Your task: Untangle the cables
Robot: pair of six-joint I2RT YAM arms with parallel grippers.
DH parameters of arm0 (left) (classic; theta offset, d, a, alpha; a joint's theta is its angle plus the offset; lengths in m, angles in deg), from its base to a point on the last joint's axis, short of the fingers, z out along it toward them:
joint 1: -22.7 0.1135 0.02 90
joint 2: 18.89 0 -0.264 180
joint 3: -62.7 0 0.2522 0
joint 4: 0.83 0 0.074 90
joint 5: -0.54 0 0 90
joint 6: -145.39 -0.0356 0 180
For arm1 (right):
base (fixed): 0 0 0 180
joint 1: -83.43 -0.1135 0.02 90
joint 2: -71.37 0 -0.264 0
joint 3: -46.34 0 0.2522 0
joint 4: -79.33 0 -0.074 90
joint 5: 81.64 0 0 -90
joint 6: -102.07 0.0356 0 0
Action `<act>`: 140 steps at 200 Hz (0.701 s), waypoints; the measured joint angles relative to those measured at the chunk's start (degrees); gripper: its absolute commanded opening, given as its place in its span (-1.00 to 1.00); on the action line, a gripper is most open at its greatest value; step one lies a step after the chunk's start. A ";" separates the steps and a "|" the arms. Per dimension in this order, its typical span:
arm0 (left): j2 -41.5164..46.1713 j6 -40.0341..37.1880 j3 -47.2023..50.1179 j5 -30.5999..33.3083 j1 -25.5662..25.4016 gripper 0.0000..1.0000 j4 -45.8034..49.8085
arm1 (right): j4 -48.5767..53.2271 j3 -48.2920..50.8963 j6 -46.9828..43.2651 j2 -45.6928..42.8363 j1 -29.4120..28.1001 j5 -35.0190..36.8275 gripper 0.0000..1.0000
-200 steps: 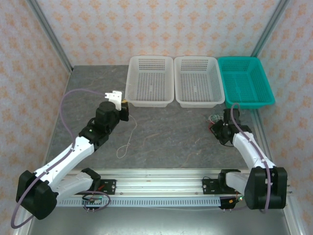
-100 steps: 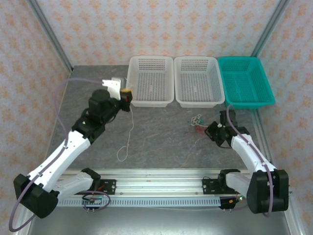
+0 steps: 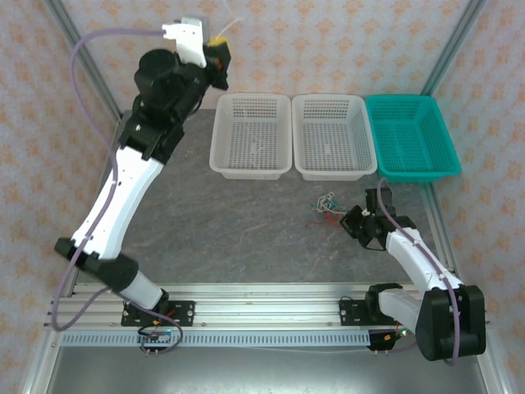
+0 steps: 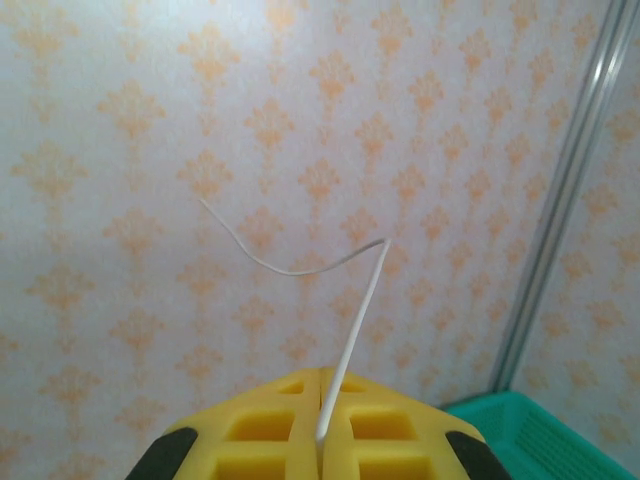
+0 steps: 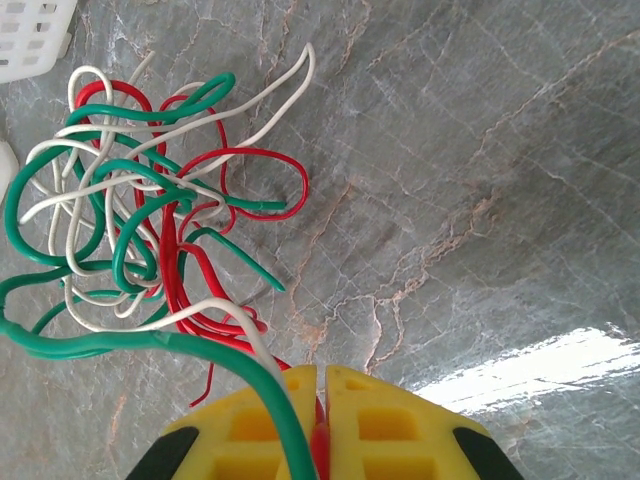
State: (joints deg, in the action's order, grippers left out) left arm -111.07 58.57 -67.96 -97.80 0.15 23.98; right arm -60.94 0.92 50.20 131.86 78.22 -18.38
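My left gripper (image 4: 320, 440), raised high, pinches one white cable (image 4: 352, 330). My right gripper (image 5: 322, 405) clamps the red-green-white tangle (image 5: 150, 220) on the table (image 5: 480, 150).

Table top (image 5: 480, 150): grey veined stone look, smooth, with a glossy glare patch at the lower right of the right wrist view. Cables (image 5: 150, 190): smooth, slightly shiny plastic sheath. Baskets (image 3: 250, 171): perforated plastic, satin finish. Front rail (image 3: 262, 291): bare brushed metal.

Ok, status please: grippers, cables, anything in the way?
Left gripper shut on thin white wire, high near back wall. Right gripper shut on red strand of red-green-white wire tangle on table. Three mesh plastic baskets behind, not obstructing.
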 measured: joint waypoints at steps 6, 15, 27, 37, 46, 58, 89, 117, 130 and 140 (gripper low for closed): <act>-2.54 -0.26 -3.48 -0.13 0.48 -1.00 0.37 | 0.00 0.00 0.00 -0.04 0.00 -0.11 -1.00; -6.49 -0.37 -8.61 -0.31 1.03 -1.00 0.90 | 0.09 0.00 0.00 -0.22 0.00 -0.11 -1.00; -12.02 -0.70 -15.58 -0.35 1.68 -1.00 2.12 | 0.13 0.02 0.00 -0.76 0.00 -0.11 -1.00; -16.35 -0.68 -20.17 -0.33 2.05 -1.00 3.41 | 0.13 0.02 0.00 -1.53 0.00 -0.11 -1.00; -19.30 -0.66 -22.45 -0.33 2.19 -1.00 4.28 | 0.13 0.11 0.00 -2.29 0.00 -0.09 -1.00; -22.16 -0.66 -22.82 -0.28 2.34 -1.00 5.66 | 0.13 0.31 0.02 -3.43 0.00 -0.09 -1.00; -25.64 0.00 -15.45 -0.24 2.36 -1.00 7.74 | 0.15 0.44 0.00 -4.31 0.00 -0.09 -1.00; -25.83 2.27 -5.38 -0.39 2.36 -1.00 8.92 | 0.15 0.44 -0.02 -4.22 0.00 -0.28 -1.00; -25.86 3.87 -0.98 -0.46 2.36 -1.00 9.31 | 0.11 0.44 -0.04 -3.91 -0.02 -0.50 -1.00; -26.34 4.92 0.85 -0.37 2.36 -1.00 10.51 | 0.11 0.44 -0.04 -3.58 -0.02 -0.81 -1.00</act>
State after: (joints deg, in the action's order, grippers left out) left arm -137.41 63.49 -67.11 -98.17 2.51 34.49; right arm -60.83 1.35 50.16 128.28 78.19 -19.19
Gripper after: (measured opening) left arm 0.054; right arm 0.078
